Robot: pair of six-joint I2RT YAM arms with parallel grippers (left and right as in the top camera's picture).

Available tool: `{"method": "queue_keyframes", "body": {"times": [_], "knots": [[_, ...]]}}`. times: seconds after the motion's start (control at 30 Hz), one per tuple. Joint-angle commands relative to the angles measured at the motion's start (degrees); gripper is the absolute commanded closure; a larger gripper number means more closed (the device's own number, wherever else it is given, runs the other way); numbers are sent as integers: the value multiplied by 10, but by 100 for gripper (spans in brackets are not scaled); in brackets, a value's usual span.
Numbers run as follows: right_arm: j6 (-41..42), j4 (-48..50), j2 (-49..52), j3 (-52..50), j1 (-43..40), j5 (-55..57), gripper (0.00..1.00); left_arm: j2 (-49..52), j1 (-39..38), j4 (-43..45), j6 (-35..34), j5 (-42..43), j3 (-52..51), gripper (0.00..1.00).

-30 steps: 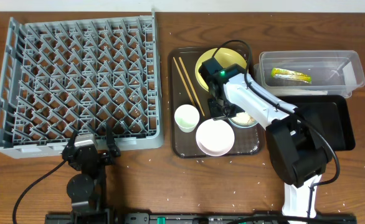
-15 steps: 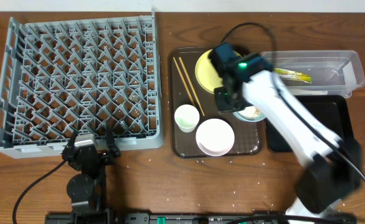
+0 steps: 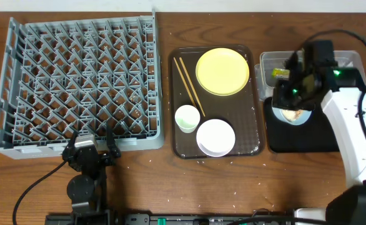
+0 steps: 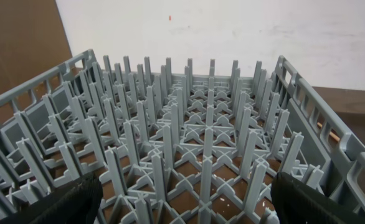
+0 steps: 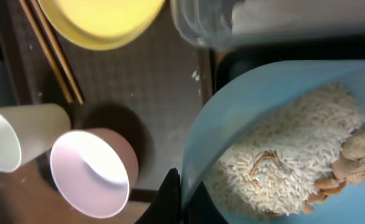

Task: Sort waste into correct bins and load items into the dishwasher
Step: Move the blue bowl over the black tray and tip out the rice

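My right gripper [image 3: 290,100] is shut on the rim of the light blue bowl [image 3: 294,115] and holds it over the black tray [image 3: 320,134]. The right wrist view shows the fingers [image 5: 184,198] pinching the bowl's rim [image 5: 232,118], with beige-white rice crumbs [image 5: 288,162] inside. The green-and-yellow wrapper [image 3: 281,73] lies in the clear tub [image 3: 339,62]. The yellow plate [image 3: 222,70], chopsticks [image 3: 188,80], small white cup [image 3: 187,117] and white bowl [image 3: 215,137] sit on the brown tray. My left gripper [image 3: 90,142] is open and empty at the grey dish rack's [image 3: 77,81] front edge.
The brown serving tray [image 3: 248,134] lies between the rack and the bins. In the left wrist view the rack's upright pegs [image 4: 189,137] fill the space ahead of the open fingers [image 4: 185,205]. Small crumbs dot the table near its front edge.
My right arm has lifted the light blue bowl off the brown tray and carried it right, to above the black tray. The yellow plate is now uncovered. The left arm has not moved.
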Motion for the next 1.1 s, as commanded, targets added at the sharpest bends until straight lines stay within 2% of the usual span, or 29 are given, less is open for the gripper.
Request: {"method": "queue_keyframes", "body": {"times": [0.0,0.47,0.77,0.9,1.07], "knots": [[-58,46,-12,-70,-61,-171,99,-3,3,-12,4,-7,-17,12],[-188,137,-11,-223,-270,-465,99,-3,3,-12,4,-7,-17,12],[-210,158,-11,-271,-376,-614,99,-3,3,-12,4,-7,-17,12],[-209,166,-11,-271,-402,-692,99,-4,3,-12,4,-7,-17,12],[-209,173,-11,-271,-422,-730,99,-4,3,-12,4,-7,-17,12]]}}
